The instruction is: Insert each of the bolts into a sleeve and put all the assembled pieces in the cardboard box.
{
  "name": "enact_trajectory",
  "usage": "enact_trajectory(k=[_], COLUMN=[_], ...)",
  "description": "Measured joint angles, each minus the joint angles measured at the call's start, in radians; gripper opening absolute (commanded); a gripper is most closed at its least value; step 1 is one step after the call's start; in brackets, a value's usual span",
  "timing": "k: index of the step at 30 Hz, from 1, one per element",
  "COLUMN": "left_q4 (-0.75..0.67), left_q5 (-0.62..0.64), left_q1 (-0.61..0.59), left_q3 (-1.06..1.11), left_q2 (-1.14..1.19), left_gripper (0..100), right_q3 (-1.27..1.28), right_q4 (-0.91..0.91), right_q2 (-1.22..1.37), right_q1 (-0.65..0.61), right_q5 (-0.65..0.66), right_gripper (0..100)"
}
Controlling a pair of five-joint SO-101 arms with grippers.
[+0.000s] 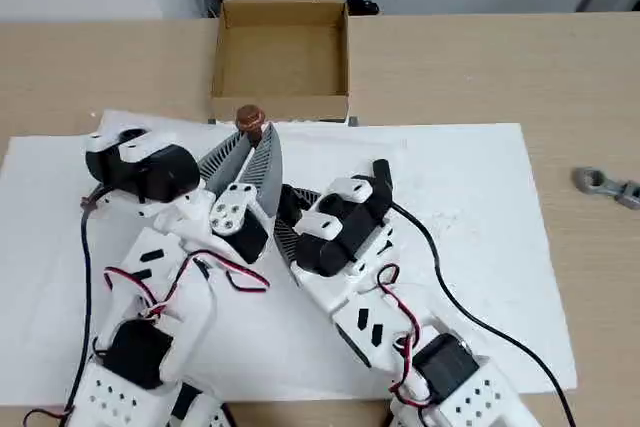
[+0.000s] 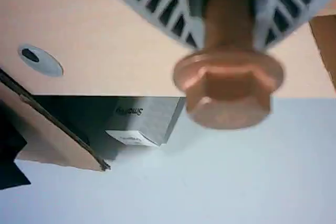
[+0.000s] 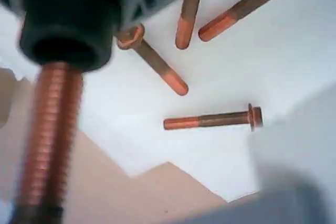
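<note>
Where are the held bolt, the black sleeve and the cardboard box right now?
bolt (image 2: 228, 87): left wrist view, on its flanged hex head.
sleeve (image 3: 68, 22): right wrist view, on its black outer wall.
cardboard box (image 1: 300, 105): high view, on its near wall.

Robotics lab or workshop, light wooden table (image 1: 560, 67), white sheet (image 1: 480, 207) spread over it, loose bolts (image 3: 210, 120), wrench (image 1: 606, 185) lying aside, exposed wiring (image 1: 404, 315) on small arms (image 1: 345, 227).

Both arms I was driving were white plastic shells with black motor blocks. The left arm (image 1: 150, 257), at lower left of the frame, wore looping red-and-black wires; the right arm (image 1: 345, 292), lower centre, trailed a long black cable. The left gripper (image 1: 256, 135) had grey slotted fingers (image 1: 268, 162).
</note>
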Motion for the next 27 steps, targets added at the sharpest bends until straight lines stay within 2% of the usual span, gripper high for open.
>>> enact_trajectory(k=[8,18,27], left_q4=[0.087,0.087,0.158], left_q5=[-0.014,-0.015,-0.031], left_q1=[0.044,0.044,0.046], left_q3=[0.005,0.005,0.005], left_q2=[-0.097,-0.100,-0.101], left_gripper=[1,1,12], right_q3=[-0.003,-0.003,-0.003], right_q4=[-0.002,-0.002,-0.002], right_q2=[-0.009,-0.009,-0.009], right_q1=[0.002,0.002,0.002], right_q5=[0.000,0.000,0.000], right_gripper=[0.3,0.3,0.3])
